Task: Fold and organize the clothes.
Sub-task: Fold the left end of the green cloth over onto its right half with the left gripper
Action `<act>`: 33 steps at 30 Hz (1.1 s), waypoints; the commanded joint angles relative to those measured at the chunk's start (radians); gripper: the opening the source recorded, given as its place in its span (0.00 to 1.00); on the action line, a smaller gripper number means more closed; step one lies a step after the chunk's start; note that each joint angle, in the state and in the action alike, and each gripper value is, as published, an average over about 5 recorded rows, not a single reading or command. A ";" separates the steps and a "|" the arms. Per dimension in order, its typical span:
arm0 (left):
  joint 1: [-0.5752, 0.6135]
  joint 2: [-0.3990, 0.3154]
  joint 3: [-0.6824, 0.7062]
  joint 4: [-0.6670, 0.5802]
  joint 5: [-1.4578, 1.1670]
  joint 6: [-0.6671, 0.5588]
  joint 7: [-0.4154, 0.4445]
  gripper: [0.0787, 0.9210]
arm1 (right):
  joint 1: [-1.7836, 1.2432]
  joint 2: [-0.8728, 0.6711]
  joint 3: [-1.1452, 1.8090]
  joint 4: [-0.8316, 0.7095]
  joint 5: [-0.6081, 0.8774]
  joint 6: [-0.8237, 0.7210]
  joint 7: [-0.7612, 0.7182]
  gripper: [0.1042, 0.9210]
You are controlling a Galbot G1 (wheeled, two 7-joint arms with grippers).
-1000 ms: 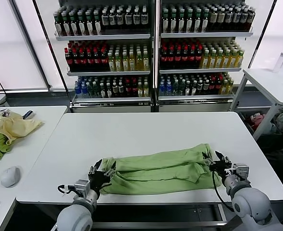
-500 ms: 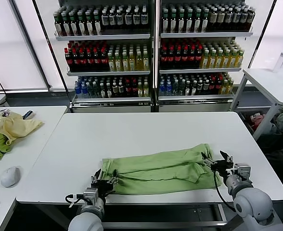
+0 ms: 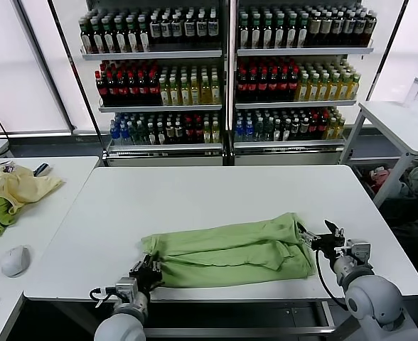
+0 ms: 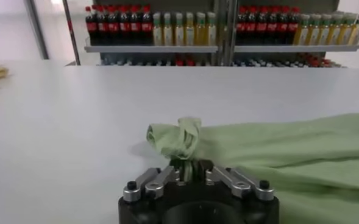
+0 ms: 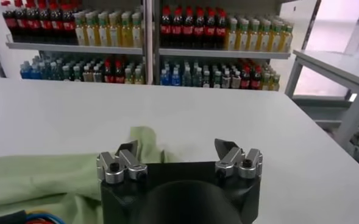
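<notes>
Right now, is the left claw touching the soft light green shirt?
Touching. The left wrist view shows the left gripper shut on a bunched corner of the shirt.

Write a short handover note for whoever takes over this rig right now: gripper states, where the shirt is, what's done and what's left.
Left gripper: shut on a bunched corner of the green shirt, at the table's near edge.
Right gripper: open, at the shirt's right end, holding nothing.
Shirt: a long folded band lying across the table's front.
Done: lengthwise folds.
Left: probably fold end to end, then tidy.
</notes>
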 commanded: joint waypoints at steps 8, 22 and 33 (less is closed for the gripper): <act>0.022 0.321 -0.402 -0.017 -0.099 0.010 0.065 0.06 | 0.012 -0.004 0.001 0.012 0.011 0.002 -0.002 0.88; -0.045 0.291 -0.445 -0.212 -0.762 0.061 0.060 0.06 | 0.009 -0.024 0.003 0.034 0.015 0.005 -0.004 0.88; -0.095 0.133 -0.217 -0.254 -0.996 -0.004 0.071 0.06 | 0.000 -0.030 0.001 0.031 0.011 0.008 -0.005 0.88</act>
